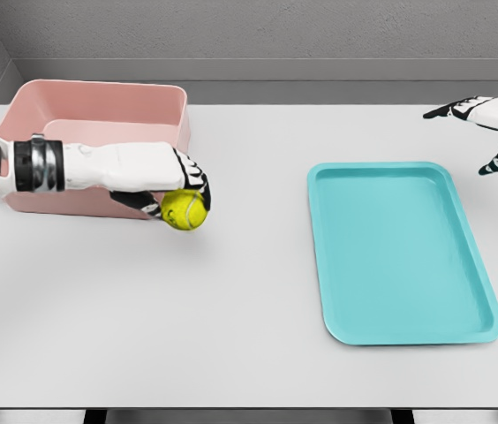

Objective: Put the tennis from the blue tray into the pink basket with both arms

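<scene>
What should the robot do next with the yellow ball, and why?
Probably lift the left hand and carry it back over the pink basket. It grips the tennis ball just in front of the basket's near wall, outside it. The blue tray holds nothing.

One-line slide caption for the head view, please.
Left hand holds the tennis ball beside the pink basket; blue tray empty, right hand open.

You face a white table (231,336) that fills most of the view; its front edge runs along the bottom, with dark floor showing below it; behind it stands a grey, rough-textured wall (275,26); a second grey wall meets it at the left corner; the light is even and soft.
</scene>
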{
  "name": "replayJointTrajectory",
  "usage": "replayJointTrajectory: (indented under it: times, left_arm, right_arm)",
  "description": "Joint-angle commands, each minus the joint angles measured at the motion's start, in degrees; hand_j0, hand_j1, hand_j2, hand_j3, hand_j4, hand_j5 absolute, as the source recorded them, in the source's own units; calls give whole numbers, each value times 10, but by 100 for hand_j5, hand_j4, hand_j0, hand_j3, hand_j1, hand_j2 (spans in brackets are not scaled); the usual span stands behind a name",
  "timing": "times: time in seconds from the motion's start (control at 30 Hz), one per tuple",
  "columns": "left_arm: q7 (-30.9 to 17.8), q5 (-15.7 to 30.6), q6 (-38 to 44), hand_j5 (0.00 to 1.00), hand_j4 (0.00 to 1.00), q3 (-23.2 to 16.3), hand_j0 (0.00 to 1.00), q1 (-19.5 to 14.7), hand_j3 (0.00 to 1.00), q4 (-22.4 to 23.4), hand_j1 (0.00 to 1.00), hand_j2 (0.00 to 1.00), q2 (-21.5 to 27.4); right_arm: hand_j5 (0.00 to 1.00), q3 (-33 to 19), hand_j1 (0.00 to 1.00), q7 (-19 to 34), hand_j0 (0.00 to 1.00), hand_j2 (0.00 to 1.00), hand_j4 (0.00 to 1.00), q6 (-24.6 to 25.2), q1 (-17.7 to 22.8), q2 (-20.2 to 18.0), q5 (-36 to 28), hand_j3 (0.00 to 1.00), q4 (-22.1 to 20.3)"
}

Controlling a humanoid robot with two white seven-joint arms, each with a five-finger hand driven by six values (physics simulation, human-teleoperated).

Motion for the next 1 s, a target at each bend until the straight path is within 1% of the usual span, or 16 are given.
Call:
replayJointTrajectory:
  times: [0.0,0.1,0.6,0.8,0.97]
  left_arm:
    - [0,8,1,49,49,2,49,0,49,0,49,49,4]
    - [0,12,1,49,49,1,49,-10,49,3,49,49,6]
    - [0,21,1,49,49,2,49,-26,49,13,49,49,13]
    - [0,21,1,49,49,2,49,-33,49,32,49,49,13]
    - [0,21,1,49,49,2,49,-38,49,39,49,49,14]
  right_arm:
    - [100,-1,100,0,100,100,100,1,1,-1,-4,100,0]
    - [100,-1,100,-1,100,100,100,1,0,-1,-4,100,-1]
    - [100,-1,100,-1,100,100,100,1,0,-1,-4,100,-1]
    - [100,-1,100,-1,100,100,100,1,-1,-1,-4,100,-1]
    - [100,-1,100,0,100,100,100,1,-1,-2,-4,100,-1]
